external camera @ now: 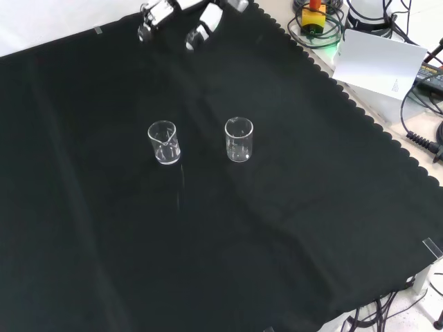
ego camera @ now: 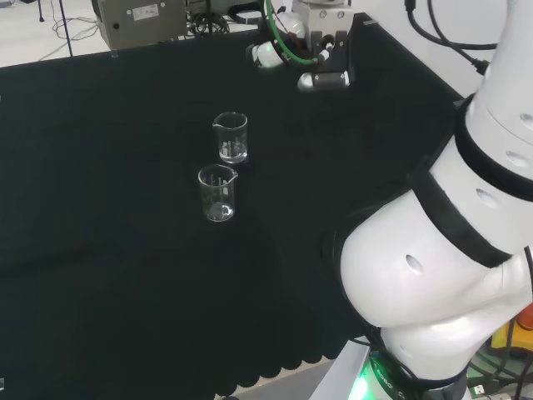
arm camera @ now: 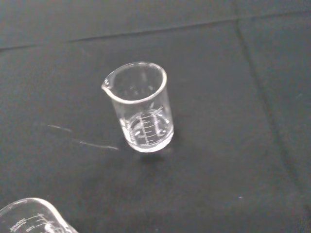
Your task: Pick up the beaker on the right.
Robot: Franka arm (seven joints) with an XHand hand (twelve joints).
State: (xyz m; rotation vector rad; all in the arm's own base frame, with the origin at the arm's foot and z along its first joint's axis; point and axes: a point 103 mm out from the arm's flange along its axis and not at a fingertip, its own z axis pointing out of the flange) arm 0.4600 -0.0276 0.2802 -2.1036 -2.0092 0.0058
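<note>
Front view: two clear glass beakers stand upright on a counter covered with black cloth (external camera: 311, 228). Taking the left beaker (external camera: 164, 142) as the landmark, the right beaker (external camera: 239, 139) stands beside it, apart, at about the same depth. Both look empty. The hand (external camera: 176, 17) hovers well beyond the left beaker, at the cloth's far edge, touching neither glass; its fingers are spread.

In the head view, the same pair stands one behind the other: one beaker (ego camera: 231, 137) farther off, the other (ego camera: 217, 192) just in front of it, and the hand (ego camera: 312, 50) hangs well to their right, farther back.

In the wrist view, one beaker (arm camera: 142, 108) stands whole, its spout visible, and a second rim (arm camera: 34, 218) shows near it.
</note>
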